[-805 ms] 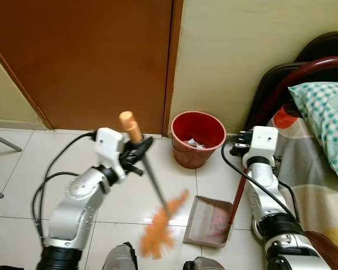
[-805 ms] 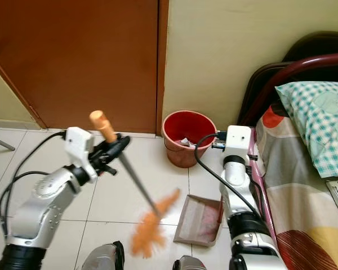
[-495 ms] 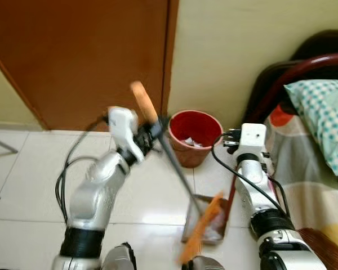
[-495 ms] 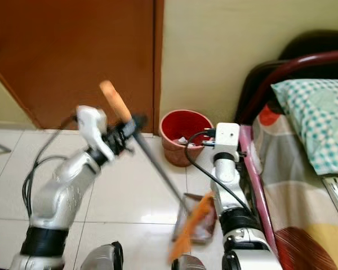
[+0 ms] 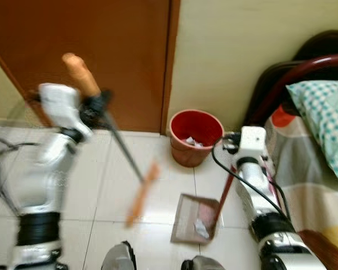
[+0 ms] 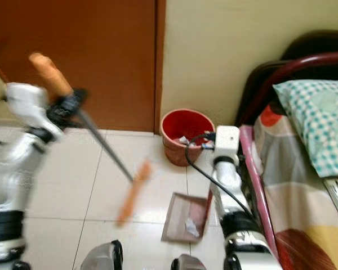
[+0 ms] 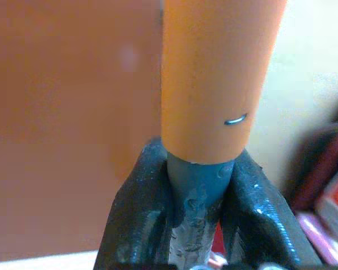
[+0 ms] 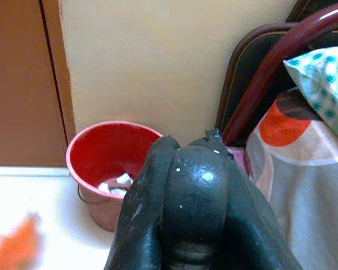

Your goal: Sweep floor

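Note:
My left gripper (image 5: 97,104) is raised at the left, shut on the broom's dark shaft just under its orange grip (image 5: 79,73). In the left wrist view the black fingers (image 7: 136,225) clamp that shaft (image 7: 197,188). The blurred orange bristles (image 5: 141,194) hang over the tiles, left of the dustpan (image 5: 188,216). A white scrap (image 5: 200,228) lies in the pan. The pan's red handle (image 5: 225,194) rises to my right gripper (image 5: 230,151), which is shut on it, its fingers (image 8: 186,197) pressed together.
A red bucket (image 5: 196,138) with paper scraps stands against the wall, just behind the dustpan. A brown door (image 5: 90,56) is behind the left arm. A bed with a dark red frame (image 5: 293,79) and checked pillow (image 5: 327,112) lines the right side. My feet (image 5: 121,259) show at the bottom.
The left arm has swung the broom up and to the left, taking the bristles off the dustpan. A white scrap now shows in the pan. The right arm holds its place.

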You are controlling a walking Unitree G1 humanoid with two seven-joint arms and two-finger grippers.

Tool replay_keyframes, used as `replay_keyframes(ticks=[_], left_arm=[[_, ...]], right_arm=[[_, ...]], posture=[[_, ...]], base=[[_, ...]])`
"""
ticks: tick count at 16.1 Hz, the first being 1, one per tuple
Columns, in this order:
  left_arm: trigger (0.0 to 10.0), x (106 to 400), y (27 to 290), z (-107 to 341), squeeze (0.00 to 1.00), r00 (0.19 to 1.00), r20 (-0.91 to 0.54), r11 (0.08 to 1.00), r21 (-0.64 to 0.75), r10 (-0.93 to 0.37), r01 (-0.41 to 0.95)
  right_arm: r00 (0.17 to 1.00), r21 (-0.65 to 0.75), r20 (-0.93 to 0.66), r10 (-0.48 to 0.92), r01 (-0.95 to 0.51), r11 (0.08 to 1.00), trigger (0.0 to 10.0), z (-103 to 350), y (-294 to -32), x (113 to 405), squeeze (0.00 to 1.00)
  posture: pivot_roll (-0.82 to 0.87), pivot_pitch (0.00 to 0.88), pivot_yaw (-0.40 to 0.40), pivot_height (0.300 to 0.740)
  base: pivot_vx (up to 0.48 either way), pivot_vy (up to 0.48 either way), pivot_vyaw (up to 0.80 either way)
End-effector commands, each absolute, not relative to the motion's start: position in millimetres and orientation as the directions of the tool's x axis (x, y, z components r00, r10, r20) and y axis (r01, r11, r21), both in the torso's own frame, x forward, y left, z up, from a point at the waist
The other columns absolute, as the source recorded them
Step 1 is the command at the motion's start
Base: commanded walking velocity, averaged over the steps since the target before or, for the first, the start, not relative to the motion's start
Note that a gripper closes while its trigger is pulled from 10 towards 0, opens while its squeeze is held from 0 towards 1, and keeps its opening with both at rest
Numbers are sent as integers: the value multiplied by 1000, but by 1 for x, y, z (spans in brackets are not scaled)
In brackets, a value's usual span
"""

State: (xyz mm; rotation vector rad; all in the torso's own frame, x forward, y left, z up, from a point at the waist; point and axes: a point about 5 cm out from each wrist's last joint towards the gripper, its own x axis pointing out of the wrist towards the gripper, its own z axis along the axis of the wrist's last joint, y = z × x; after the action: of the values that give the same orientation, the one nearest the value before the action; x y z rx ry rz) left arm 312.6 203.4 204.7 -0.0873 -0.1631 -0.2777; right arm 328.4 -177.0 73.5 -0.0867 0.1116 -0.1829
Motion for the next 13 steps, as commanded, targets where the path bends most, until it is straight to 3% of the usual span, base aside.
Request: replay_keyframes(ticks=[1,3,6,7,10,13], left_arm=[[10000,310,194,229,0,909,278,939,-63,-310,339],[10000,307,201,218,0,926,231,947,-49,-298,317],[10000,285,212,161,0,962,35,962,41,-271,269],[10000,277,220,133,0,975,-44,969,113,-216,220],[10000,270,252,102,0,995,-97,984,177,-11,28],[10000,262,267,85,0,989,-133,957,288,60,-19]], right_arm=[[974,-101,-118,-193,182,978,10000,72,-184,327,0],[976,-59,-121,-179,173,983,10000,73,-188,325,0],[998,89,-18,-65,67,994,10000,100,-181,323,0],[999,115,24,-29,26,993,10000,113,-179,323,0],[995,180,96,-11,-6,984,10000,146,-173,333,0],[986,215,156,49,-83,973,10000,175,-158,338,0]], posture=[[51,125,-71,740],[58,129,-74,740],[57,124,-88,740],[53,106,-85,740],[32,82,-75,740],[28,59,-73,740]], base=[[0,0,0],[0,0,0],[0,0,0],[0,0,0],[0,0,0],[0,0,0]])
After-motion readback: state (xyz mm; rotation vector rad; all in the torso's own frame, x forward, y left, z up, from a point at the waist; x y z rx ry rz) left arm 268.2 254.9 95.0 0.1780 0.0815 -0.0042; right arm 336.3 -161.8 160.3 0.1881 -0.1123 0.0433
